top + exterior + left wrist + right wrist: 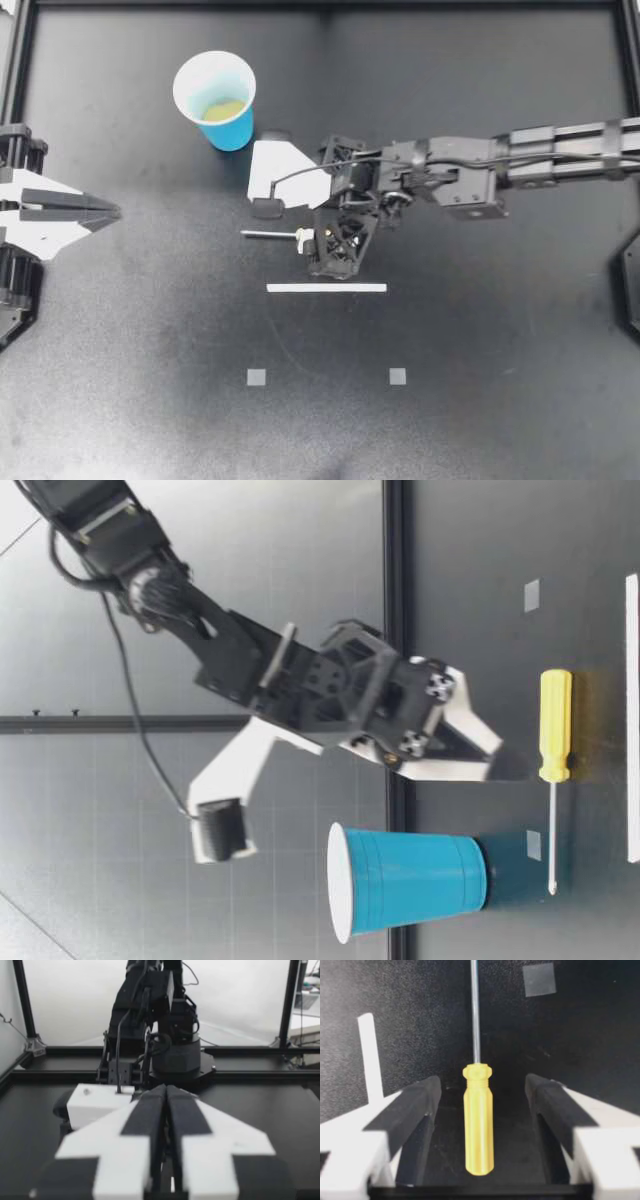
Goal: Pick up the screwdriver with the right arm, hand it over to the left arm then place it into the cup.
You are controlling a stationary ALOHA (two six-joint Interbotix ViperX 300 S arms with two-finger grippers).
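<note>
The screwdriver [272, 234] lies flat mid-table, its yellow handle [555, 723] mostly hidden under my right gripper [331, 250] in the top view. That gripper points down over the handle [478, 1122], open, with one finger [420, 1110] on each side and neither touching it. In the low view its fingertips [478, 742] hang just above the table beside the handle. The blue cup [216, 100] stands upright behind the screwdriver's tip [410, 882]. My left gripper [97, 211] is nearly shut and empty at the table's left edge, its pads [165, 1105] slightly apart.
A white tape strip [326, 288] lies just in front of the screwdriver, with two small grey squares [256, 377] [397, 376] nearer the front edge. Black frame rails [320, 5] border the table. The right arm [520, 150] stretches in from the right.
</note>
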